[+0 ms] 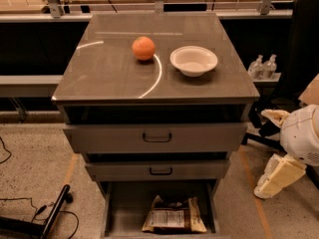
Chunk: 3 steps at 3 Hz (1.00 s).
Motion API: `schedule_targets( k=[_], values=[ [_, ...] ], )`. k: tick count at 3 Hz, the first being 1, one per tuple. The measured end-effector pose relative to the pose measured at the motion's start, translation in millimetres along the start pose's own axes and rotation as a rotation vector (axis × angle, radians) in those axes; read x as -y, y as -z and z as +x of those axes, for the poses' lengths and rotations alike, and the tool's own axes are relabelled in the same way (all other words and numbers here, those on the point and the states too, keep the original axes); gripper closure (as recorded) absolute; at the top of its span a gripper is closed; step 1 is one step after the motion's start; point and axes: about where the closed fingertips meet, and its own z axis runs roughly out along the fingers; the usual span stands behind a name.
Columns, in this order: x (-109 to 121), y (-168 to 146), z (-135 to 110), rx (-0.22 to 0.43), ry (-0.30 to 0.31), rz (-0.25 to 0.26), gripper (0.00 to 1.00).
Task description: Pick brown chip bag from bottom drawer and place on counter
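Note:
The brown chip bag (174,215) lies flat in the open bottom drawer (117,208), label panel up, toward the drawer's front right. The counter (109,68) is the glossy grey-brown cabinet top with a thin curved white line. My arm comes in at the right edge, and the cream gripper (279,177) hangs to the right of the cabinet at about the middle drawer's height, well apart from the bag and holding nothing that I can see.
An orange ball (143,48) and a white bowl (194,60) stand on the counter's front half. The two upper drawers (157,137) are pulled partly out above the bottom one. An office chair base and bottles (264,66) are at the right, and cables (30,223) lie on the floor at the left.

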Motion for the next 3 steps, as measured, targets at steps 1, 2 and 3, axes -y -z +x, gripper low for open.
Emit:
schedule_targets(
  k=[1,2,3],
  values=[
    [0,0,0,0.000,0.000,-0.001,0.00],
    [0,-18,1,-0.002,-0.005,0.011,0.00],
    [-14,-71,13,0.003,-0.026,0.008,0.00]
  ],
)
